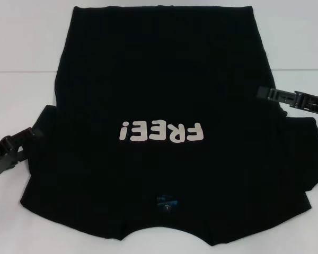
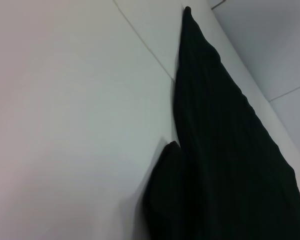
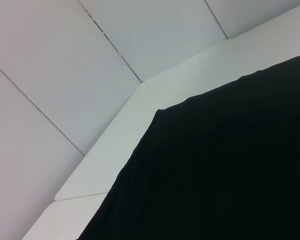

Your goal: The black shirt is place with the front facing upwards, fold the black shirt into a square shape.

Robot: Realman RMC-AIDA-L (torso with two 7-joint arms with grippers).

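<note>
Head view: the black shirt [image 1: 159, 106] is seen spread flat on the white worktop [image 1: 21, 63], front up, collar toward the robot, hem at the far side. The lettering "FREE!" [image 1: 161, 132] is read upside down from this side; a small blue neck label [image 1: 166, 201] is seen near the collar. The far hem is just inside the top of the frame, and the right sleeve is cut off by the right border. Bare worktop is seen on both sides of the body of the shirt, wider at the far corners.

The left tool [image 1: 29, 134] is placed at the edge of the left sleeve, low over the worktop; whether its fingers are parted cannot be told, dark against dark cloth. The right tool [image 1: 265, 92] is placed at the right side edge of the shirt, above the sleeve; its state likewise cannot be told.

Left wrist view: the shirt's side edge [image 2: 225, 150] and a rounded sleeve fold [image 2: 165, 190] are seen on the worktop [image 2: 65, 125]. No fingers are shown.

Right wrist view: a shirt corner [image 3: 215, 165] is seen lying on the worktop [image 3: 120, 145], whose border is visible beyond. No fingers are shown.
</note>
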